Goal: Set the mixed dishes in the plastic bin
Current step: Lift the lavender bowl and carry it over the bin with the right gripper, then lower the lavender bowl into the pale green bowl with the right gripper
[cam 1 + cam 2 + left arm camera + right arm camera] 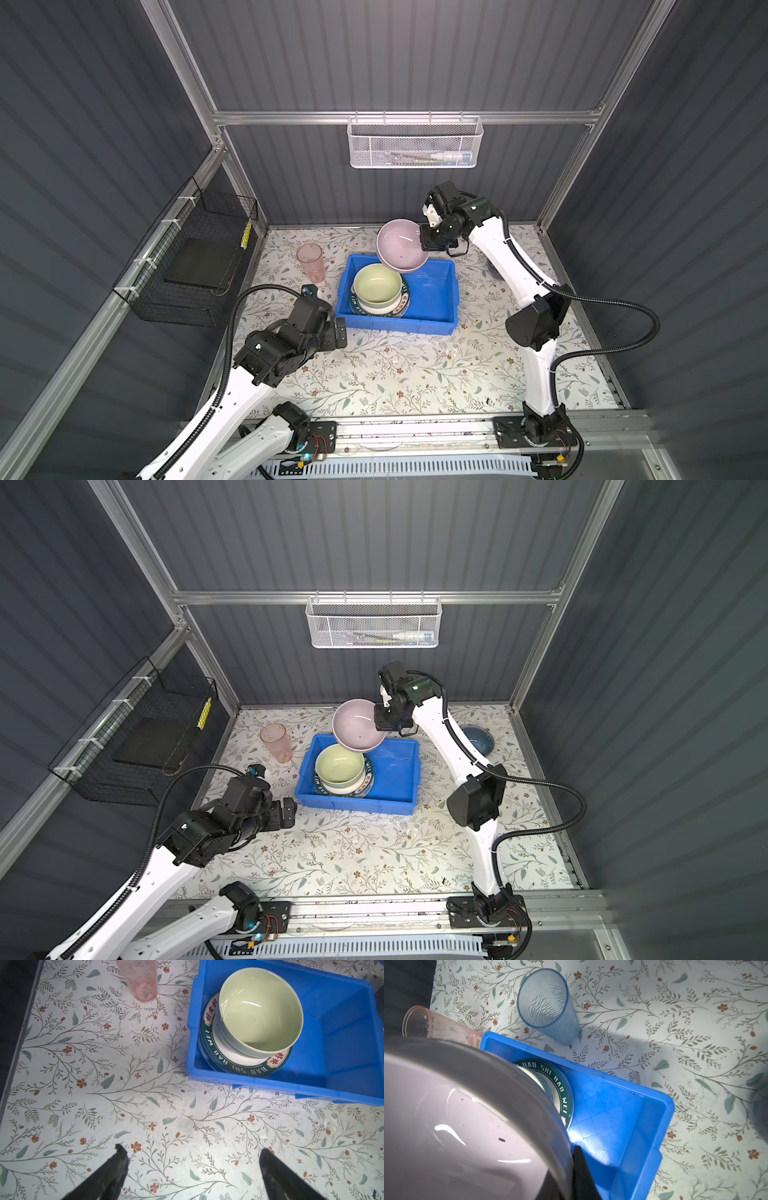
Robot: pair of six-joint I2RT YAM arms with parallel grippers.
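One pink bowl (401, 245) is held in the air by the right jaws, which are closed tight on the thin rim at its side. The bowl is tilted, mouth toward the overhead cameras, above the far middle part of the blue plastic bin (399, 325). The rim pinch is judged to be used because the bowl is too wide to be spanned, and the tilt is put down to weight hanging off one edge.

At the bin's left end a green bowl (377, 284) is seated upright on a white plate with a dark lettered rim (239, 1064). Since the stack is kept to that end, the right half of the floor is left bare. The pink bowl is probably meant to be nested in the green one or set beside it.

The left jaws are spread wide and empty, parked well above the surface (395, 374) near the bin's near left corner, out of the way.

Three dishes are not yet binned: a pink tumbler (311, 262) upright left of the bin, a blue tumbler (550, 1007) upright just outside what seems its far wall, and a dark-blue bowl (478, 738), seemingly mouth down, behind the right arm.
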